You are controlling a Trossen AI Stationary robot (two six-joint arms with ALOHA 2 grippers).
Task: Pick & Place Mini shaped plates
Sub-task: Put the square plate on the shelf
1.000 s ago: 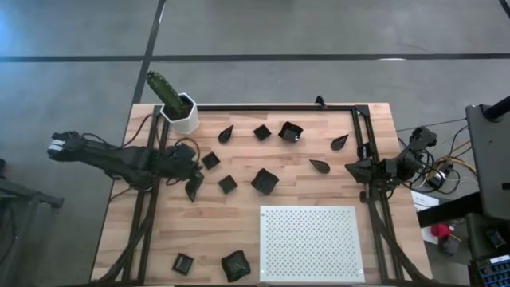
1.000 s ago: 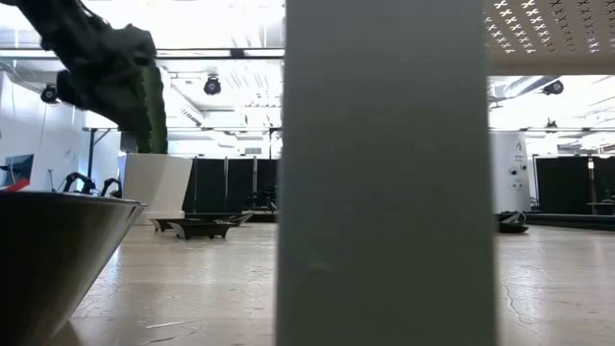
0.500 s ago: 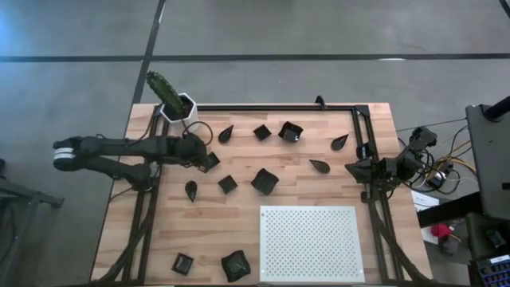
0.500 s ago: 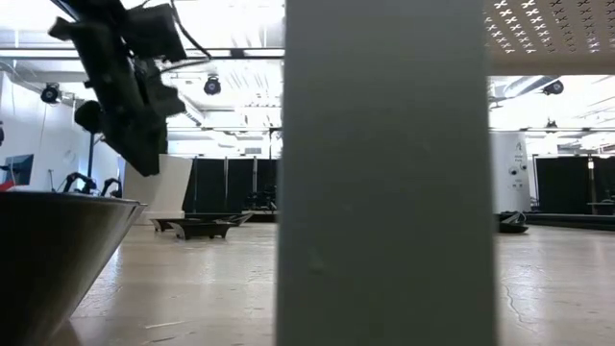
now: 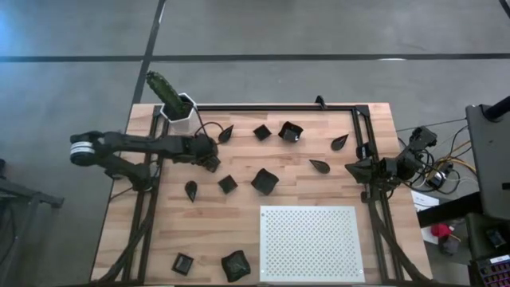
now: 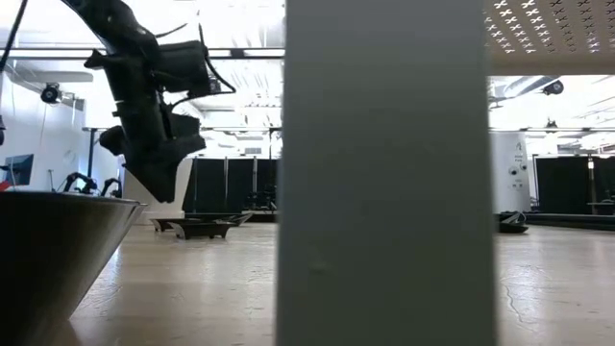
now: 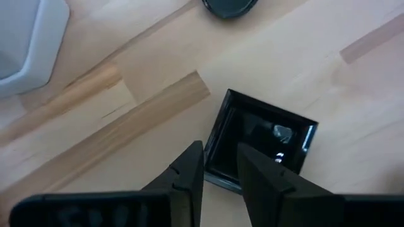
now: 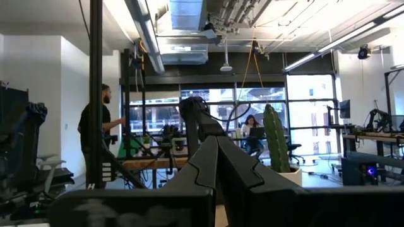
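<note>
One square mini plate (image 7: 262, 145) is straddled at its rim by the narrowly parted left pincer (image 7: 219, 165); the right pincer (image 8: 218, 165) is held closed at the desk (image 5: 366, 239) edge.

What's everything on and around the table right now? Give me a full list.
mini shaped plates: eleven, black, scattered over the table
square plate: one of those, black, directly under the left end effector
perforated board: one, white, table's right half
cactus pot: one, white with green cactus, left corner
table: one, light wood
people: two, far off in the room
left end effector: dark, over the square plate near the pot
right end effector: dark, shut, at the table's right edge
</note>
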